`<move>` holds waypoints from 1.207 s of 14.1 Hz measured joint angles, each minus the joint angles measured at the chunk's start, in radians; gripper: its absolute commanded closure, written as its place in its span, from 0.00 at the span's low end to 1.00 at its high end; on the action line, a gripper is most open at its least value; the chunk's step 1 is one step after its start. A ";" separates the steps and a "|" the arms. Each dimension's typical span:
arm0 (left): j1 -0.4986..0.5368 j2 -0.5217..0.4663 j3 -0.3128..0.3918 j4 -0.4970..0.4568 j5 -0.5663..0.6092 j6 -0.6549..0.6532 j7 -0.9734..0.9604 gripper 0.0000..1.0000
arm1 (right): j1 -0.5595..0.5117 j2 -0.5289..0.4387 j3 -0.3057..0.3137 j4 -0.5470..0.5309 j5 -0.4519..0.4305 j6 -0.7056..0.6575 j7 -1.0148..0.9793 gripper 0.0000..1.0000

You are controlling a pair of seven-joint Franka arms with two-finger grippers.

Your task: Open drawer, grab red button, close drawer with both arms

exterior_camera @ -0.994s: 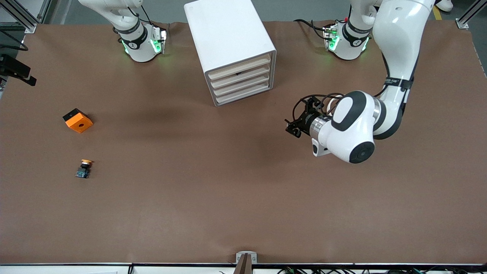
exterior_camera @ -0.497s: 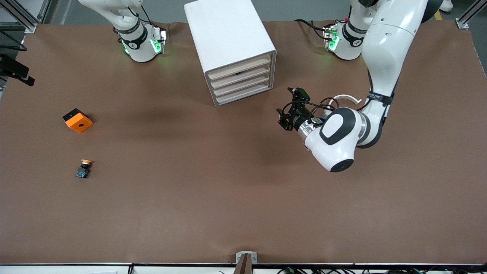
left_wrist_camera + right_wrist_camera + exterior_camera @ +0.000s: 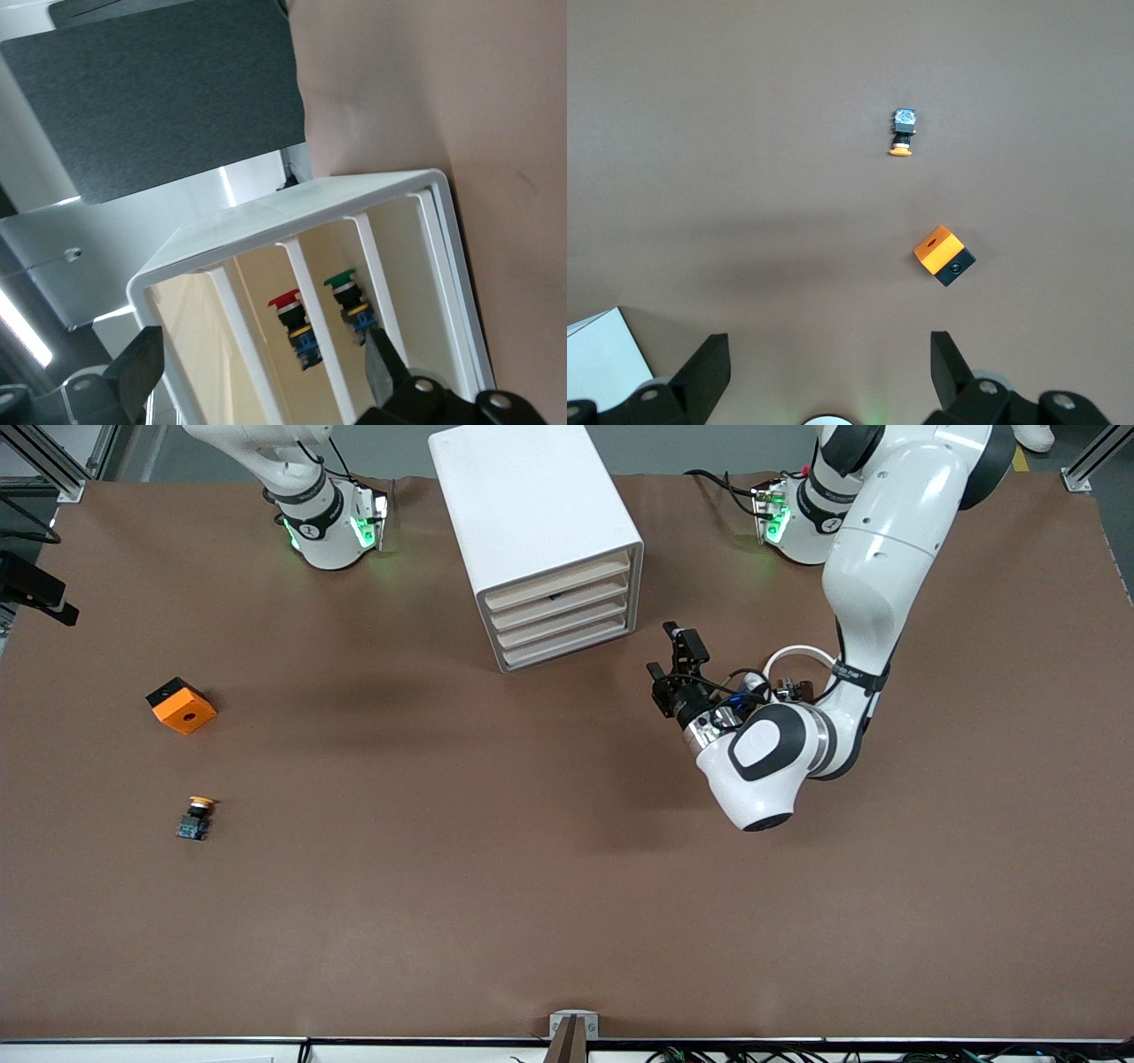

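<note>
The white drawer cabinet point(image 3: 540, 531) stands at the table's middle between the arms' bases, its drawer fronts point(image 3: 563, 613) flush. My left gripper point(image 3: 671, 659) is open and empty, well above the table just off the cabinet's front corner, facing it. In the left wrist view my left gripper point(image 3: 259, 372) frames the cabinet point(image 3: 292, 208). The red-capped button point(image 3: 292, 312) shows inside it, in a compartment beside one holding a green-capped button point(image 3: 347, 292). My right gripper point(image 3: 827, 354) is open and empty, high over the table by its base, and waits.
An orange-capped button point(image 3: 195, 817) and an orange cube point(image 3: 181, 705) lie toward the right arm's end of the table. Both also show in the right wrist view, the orange-capped button point(image 3: 903, 133) and the cube point(image 3: 943, 254). The cabinet's corner point(image 3: 598, 354) shows there too.
The left arm has swung its gripper toward the cabinet's front and turned it to face the drawers. The right arm and the objects on the table have not moved.
</note>
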 measured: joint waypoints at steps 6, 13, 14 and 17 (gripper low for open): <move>-0.069 0.028 -0.001 0.003 -0.023 -0.004 -0.025 0.24 | 0.000 -0.001 0.000 0.007 -0.002 0.001 0.000 0.00; -0.129 0.029 -0.001 0.006 -0.041 0.001 -0.027 0.41 | 0.000 -0.001 0.000 0.007 -0.003 0.001 0.000 0.00; -0.139 0.031 -0.001 0.005 -0.041 0.006 -0.028 0.41 | -0.001 -0.001 0.000 0.007 -0.003 0.001 0.000 0.00; -0.157 0.043 0.000 0.004 -0.041 0.047 -0.028 0.41 | -0.006 -0.001 -0.001 0.007 -0.005 0.001 0.000 0.00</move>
